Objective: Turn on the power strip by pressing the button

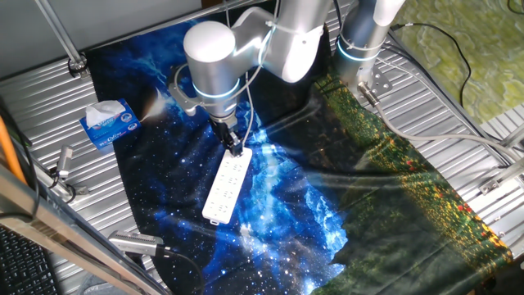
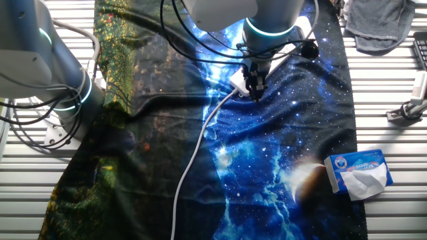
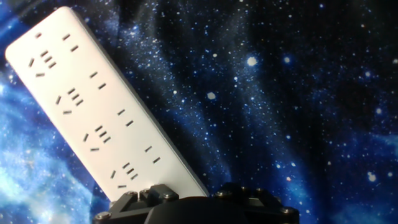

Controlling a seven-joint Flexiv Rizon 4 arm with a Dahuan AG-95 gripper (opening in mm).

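The white power strip (image 1: 227,188) lies on the blue galaxy cloth, long axis running toward the front left. In the hand view the strip (image 3: 93,106) slants from the top left down under the black gripper body (image 3: 199,208). My gripper (image 1: 236,150) is down on the strip's corded end; its fingertips touch or hover just over that end. In the other fixed view the gripper (image 2: 254,88) covers that end, and the white cord (image 2: 193,160) trails toward the front. The button is hidden under the fingers. The hand view shows a gap between the fingertips.
A blue-and-white tissue box (image 1: 109,123) sits left of the cloth, and shows also in the other fixed view (image 2: 359,171). A second arm base (image 2: 60,87) stands at the cloth's side. Metal clamps (image 1: 135,242) lie at the front left. A grey cloth (image 2: 380,23) lies beyond.
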